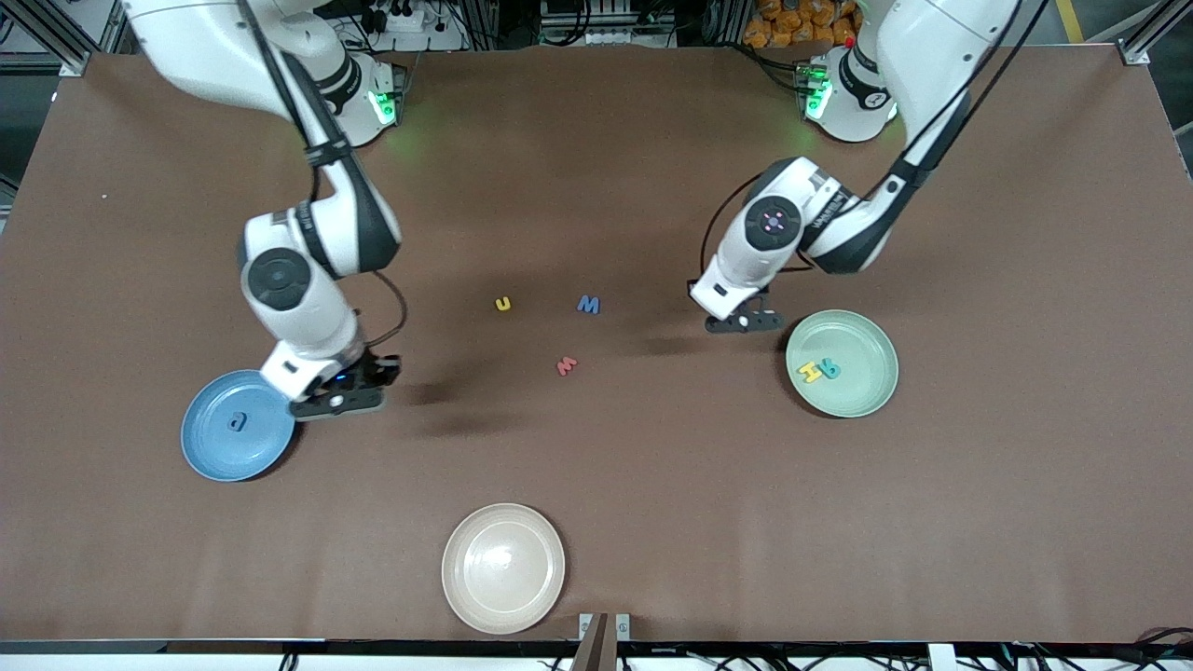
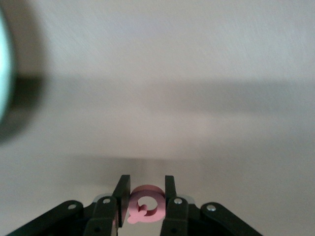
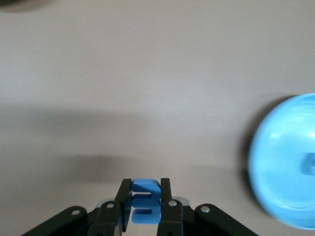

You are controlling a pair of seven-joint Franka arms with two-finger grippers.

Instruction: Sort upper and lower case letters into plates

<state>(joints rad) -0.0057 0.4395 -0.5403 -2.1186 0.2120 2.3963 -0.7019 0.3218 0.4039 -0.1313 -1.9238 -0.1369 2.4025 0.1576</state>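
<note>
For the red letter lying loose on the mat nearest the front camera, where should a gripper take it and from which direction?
Come straight down from above. The red letter lies flat on the brown table, so only its thin edges offer grip. Close the fingers across its narrower width, probably squeezing the outer strokes. It lies apart from the yellow letter and blue letter, so there should be room for both fingers.

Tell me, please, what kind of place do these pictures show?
Probably a robotics lab or test cell. Two white arms stand bolted at a brown-covered table, with aluminium frame posts at its corners and power cables by the bases. Small letters, such as the yellow u, lie between coloured plates.
</note>
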